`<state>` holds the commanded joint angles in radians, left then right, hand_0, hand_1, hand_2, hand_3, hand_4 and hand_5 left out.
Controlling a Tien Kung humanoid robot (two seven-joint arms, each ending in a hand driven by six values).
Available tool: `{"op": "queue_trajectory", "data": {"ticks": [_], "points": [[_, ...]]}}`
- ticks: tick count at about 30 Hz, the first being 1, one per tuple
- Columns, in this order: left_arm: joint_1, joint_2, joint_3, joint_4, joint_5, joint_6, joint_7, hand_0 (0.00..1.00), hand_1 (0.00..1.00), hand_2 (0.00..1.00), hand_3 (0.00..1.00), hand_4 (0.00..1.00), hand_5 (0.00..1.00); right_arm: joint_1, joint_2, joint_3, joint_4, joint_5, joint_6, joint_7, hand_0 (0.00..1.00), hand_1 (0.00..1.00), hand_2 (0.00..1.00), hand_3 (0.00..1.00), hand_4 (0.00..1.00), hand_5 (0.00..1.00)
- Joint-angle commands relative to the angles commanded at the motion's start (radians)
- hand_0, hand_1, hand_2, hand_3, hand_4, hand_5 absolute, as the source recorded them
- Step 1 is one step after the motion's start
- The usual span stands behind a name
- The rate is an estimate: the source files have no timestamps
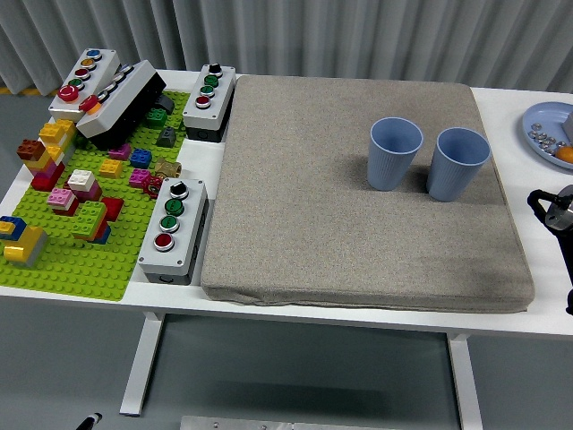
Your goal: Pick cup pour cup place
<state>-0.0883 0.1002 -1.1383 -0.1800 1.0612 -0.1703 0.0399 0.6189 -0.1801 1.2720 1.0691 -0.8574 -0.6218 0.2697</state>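
Note:
Two light blue ribbed cups stand upright side by side on the grey mat (358, 206): the left cup (395, 153) and the right cup (457, 163). Both look empty from above. Only a small black and silver part of my right hand (555, 210) shows at the right edge, over the white table beside the mat and below the cups. It touches neither cup. My left arm is out of view except for a small black tip at the bottom left edge.
A green baseplate (81, 242) with coloured bricks fills the left side, with several grey button boxes (173, 228) around it. A blue plate (548, 133) holding small items sits at the far right edge.

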Motion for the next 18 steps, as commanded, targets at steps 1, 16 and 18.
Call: {"op": "queue_trajectory", "data": {"ticks": [1,16,18], "points": [[0.0,0.0,-0.001,0.0,0.001,0.0,0.0,0.838,0.807,0.885,0.804,0.633,0.998,0.0,0.0,0.0,0.001,0.0,0.0,0.0,0.959,0.846,0.867,0.848,0.77,0.998],[0.002,0.0,0.002,0.0,-0.003,0.001,0.0,0.837,0.807,0.885,0.805,0.634,0.998,0.0,-0.001,-0.005,0.003,-0.003,-0.001,-0.003,0.96,0.846,0.867,0.847,0.768,0.998],[0.003,0.0,0.003,0.0,-0.004,0.001,0.0,0.837,0.807,0.885,0.805,0.634,0.998,-0.001,0.0,-0.006,0.003,-0.002,0.0,-0.003,0.96,0.846,0.867,0.847,0.768,0.998]]}}
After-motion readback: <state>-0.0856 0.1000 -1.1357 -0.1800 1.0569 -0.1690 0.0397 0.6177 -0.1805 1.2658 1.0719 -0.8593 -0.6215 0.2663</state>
